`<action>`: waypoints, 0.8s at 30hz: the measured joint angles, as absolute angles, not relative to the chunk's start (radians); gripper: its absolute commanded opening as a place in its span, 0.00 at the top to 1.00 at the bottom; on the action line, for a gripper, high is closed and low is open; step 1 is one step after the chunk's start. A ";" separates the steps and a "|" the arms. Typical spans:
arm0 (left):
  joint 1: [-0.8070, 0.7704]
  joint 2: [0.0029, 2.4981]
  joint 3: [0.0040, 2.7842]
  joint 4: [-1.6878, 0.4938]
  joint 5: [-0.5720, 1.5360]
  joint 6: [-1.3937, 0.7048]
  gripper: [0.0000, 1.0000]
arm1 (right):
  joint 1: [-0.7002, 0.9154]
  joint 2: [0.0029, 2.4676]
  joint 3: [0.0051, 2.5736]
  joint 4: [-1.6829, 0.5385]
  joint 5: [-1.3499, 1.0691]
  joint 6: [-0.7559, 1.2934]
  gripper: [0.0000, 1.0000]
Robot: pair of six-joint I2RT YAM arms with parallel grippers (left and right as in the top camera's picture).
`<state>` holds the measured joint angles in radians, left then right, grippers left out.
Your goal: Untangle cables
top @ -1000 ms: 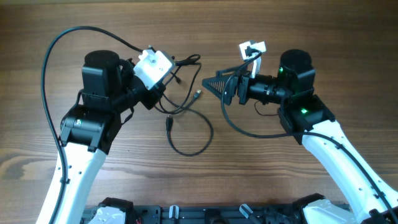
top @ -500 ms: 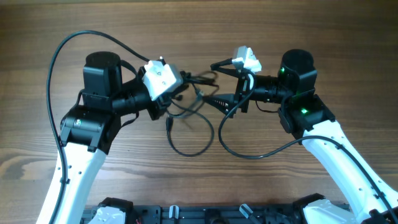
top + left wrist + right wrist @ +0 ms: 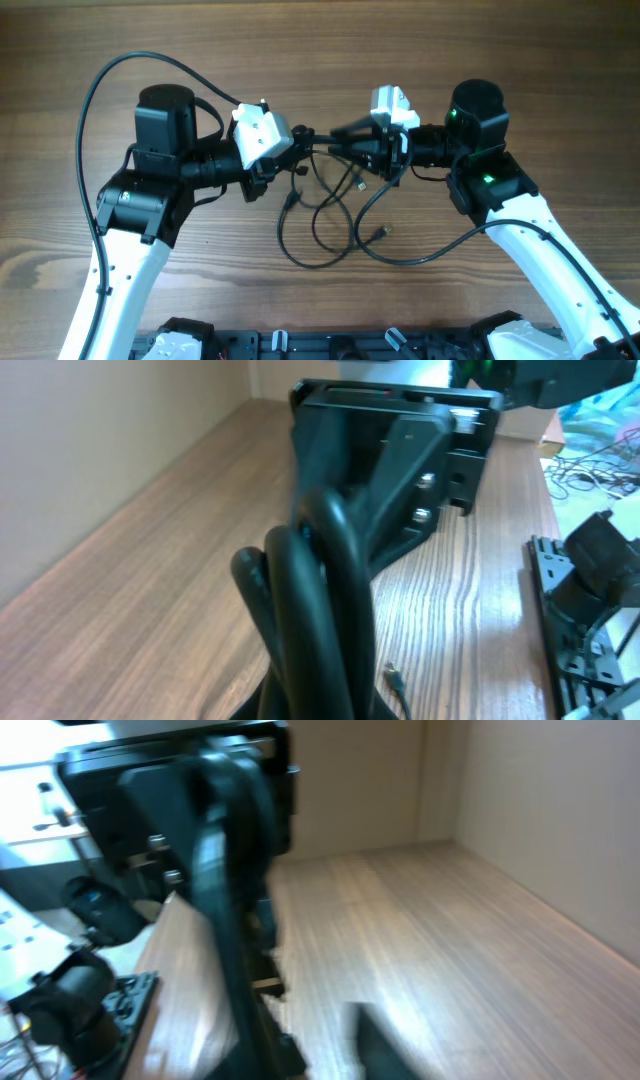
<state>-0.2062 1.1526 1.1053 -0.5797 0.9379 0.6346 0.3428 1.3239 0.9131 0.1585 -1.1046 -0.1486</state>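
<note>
Thin black cables [image 3: 316, 215] with small plug ends are bunched at the middle of the brown wooden surface [image 3: 320, 50], strung between two facing tools. The left tool [image 3: 298, 134] and right tool [image 3: 338, 136] are each pressed together on a strand, almost tip to tip. The short stretch between them runs left-right, with slack loops trailing nearward, so drawing them apart sideways looks likely.

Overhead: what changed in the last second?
The right tool swung inward to meet the left tool and closed from wide open onto the thin black cables, whose loops slid toward the right arm. The left tool turned slightly but stayed shut on them.
</note>
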 measured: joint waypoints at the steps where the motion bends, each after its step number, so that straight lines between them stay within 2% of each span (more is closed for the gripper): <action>1: -0.204 1.153 1.105 -0.574 0.936 0.634 0.91 | 0.345 1.324 0.913 0.159 -1.116 -0.148 0.96; 2: -0.202 1.153 1.105 -0.569 0.933 0.635 0.80 | 0.345 1.324 0.913 0.159 -1.127 -0.148 0.96; 3: -0.202 1.153 1.105 -0.565 0.931 0.634 0.62 | 0.344 1.324 0.913 0.159 -1.137 -0.147 0.96; 4: -0.202 1.153 1.105 -0.561 0.927 0.640 0.50 | 0.344 1.324 0.913 0.159 -1.143 -0.141 0.96; 6: -0.202 1.153 1.105 -0.558 0.920 0.642 0.37 | 0.344 1.324 0.913 0.160 -1.144 -0.122 0.96; 7: -0.205 1.153 1.105 -0.558 0.914 0.644 0.07 | 0.344 1.324 0.913 0.159 -1.144 -0.105 0.96; 8: -0.205 1.153 1.105 -0.557 0.907 0.639 0.00 | 0.344 1.324 0.913 0.159 -1.144 -0.089 0.96; 17: -0.205 1.146 1.105 -0.519 0.802 0.586 0.00 | 0.300 1.324 0.913 0.228 -1.102 0.160 0.96; 24: -0.205 1.081 1.105 -0.477 0.563 0.295 0.00 | 0.278 1.324 0.913 0.362 -1.095 0.257 0.96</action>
